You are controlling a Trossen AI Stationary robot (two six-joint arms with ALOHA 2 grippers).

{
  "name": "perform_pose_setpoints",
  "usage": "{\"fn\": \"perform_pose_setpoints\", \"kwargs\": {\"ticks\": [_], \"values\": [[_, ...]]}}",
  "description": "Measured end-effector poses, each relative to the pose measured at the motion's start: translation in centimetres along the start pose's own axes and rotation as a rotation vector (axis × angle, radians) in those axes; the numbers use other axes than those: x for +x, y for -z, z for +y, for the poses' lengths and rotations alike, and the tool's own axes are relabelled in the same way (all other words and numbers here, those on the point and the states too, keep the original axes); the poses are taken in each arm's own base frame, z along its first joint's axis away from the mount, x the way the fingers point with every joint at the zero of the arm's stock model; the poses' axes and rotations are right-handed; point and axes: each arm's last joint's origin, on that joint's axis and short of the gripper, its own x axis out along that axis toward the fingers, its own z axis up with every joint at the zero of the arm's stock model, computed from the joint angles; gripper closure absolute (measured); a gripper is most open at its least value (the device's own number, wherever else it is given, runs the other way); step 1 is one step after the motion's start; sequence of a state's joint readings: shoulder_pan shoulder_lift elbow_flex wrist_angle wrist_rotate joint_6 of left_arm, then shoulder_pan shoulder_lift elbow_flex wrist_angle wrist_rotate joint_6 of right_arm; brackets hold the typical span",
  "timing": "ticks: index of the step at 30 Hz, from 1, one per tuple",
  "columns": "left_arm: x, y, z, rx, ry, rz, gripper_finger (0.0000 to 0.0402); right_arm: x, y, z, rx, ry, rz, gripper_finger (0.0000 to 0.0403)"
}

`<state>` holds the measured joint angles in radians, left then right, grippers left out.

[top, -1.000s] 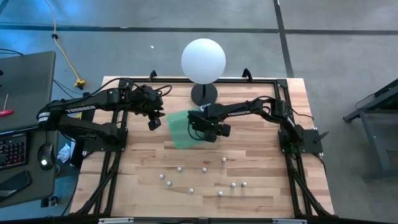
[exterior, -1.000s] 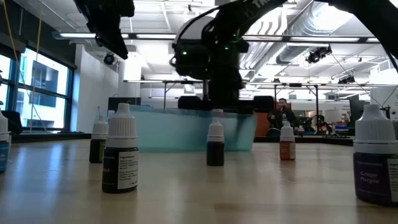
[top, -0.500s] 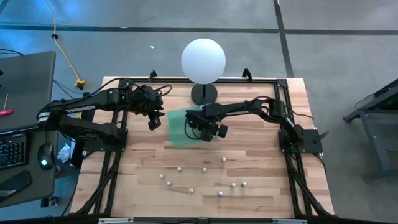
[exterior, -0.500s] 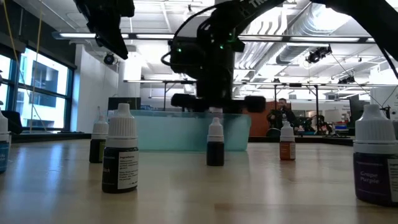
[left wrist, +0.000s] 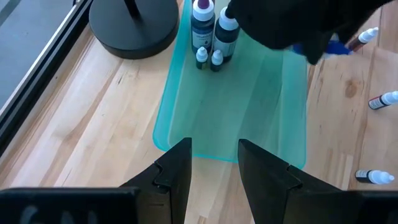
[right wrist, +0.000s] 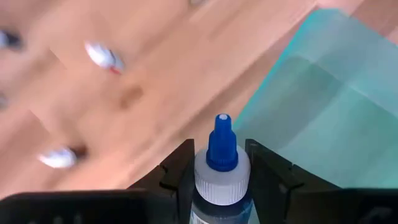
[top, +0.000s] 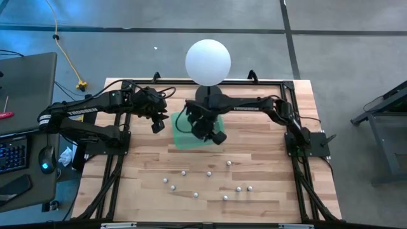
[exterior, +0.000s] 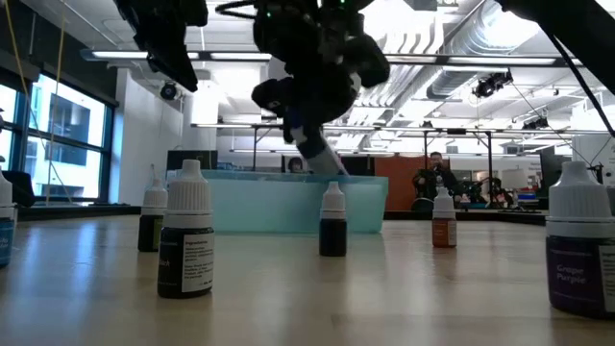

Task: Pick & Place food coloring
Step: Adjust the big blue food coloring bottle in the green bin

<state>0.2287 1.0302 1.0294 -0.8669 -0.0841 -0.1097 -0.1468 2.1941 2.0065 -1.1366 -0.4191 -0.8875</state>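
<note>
The food coloring is a set of small dropper bottles. Several stand on the wood near the table's near edge (top: 208, 173), and they look large in the low view (exterior: 185, 231). Others stand in the far end of a teal tray (left wrist: 203, 28). My right gripper (top: 213, 135) hangs over the tray (top: 181, 137), shut on a blue-tipped bottle (right wrist: 222, 168). My left gripper (left wrist: 214, 149) is open. It hovers beside the tray's left edge (top: 158, 124) and touches nothing. My right gripper pinches the blue-tipped bottle between its two fingers (right wrist: 180, 165), at the white collar (right wrist: 222, 180) below the blue tip (right wrist: 222, 140). The bottle lies along the fingers, tip pointing outward. It is lifted clear and tilted above the tray (exterior: 317, 154). The bottle's body is partly hidden.
A white globe lamp (top: 208, 62) stands on a dark round base (left wrist: 134, 25) just beyond the tray's far end. The table frame's black rails run along both sides (top: 121, 165). Bare wood lies between the tray and the standing bottles.
My right gripper has moved toward the table's left and far side, farther over the tray. It has also risen and turned about. The bottle in it now hangs tilted instead of upright. The tray has turned and shifted a little, and the standing bottles have stayed put.
</note>
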Motion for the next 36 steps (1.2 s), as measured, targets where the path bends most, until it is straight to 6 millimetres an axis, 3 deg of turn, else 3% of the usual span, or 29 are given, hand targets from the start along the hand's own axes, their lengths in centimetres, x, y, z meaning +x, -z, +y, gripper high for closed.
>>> {"fn": "perform_pose_setpoints", "kwargs": {"ticks": [9,17,27,33,36], "values": [[0.0,0.0,0.0,0.000,0.001,0.000,0.0273,-0.6,2.2,-1.5,0.101,-0.039,-0.075,0.0287],[0.0,0.0,0.0,0.000,0.001,0.000,0.0273,-1.4,2.9,-2.8,0.097,-0.115,-0.321,0.0277],[0.0,0.1,0.0,0.001,0.000,0.014,0.0273,0.0,5.4,-2.9,0.282,-0.160,-0.273,0.0290],[0.0,0.4,0.0,0.004,-0.003,0.045,0.0273,-1.2,5.5,-2.6,0.307,-0.095,-0.201,0.0269],[0.0,0.5,0.1,0.004,-0.004,0.050,0.0273,-3.4,4.8,-1.8,0.286,-0.034,-0.200,0.0283]]}}
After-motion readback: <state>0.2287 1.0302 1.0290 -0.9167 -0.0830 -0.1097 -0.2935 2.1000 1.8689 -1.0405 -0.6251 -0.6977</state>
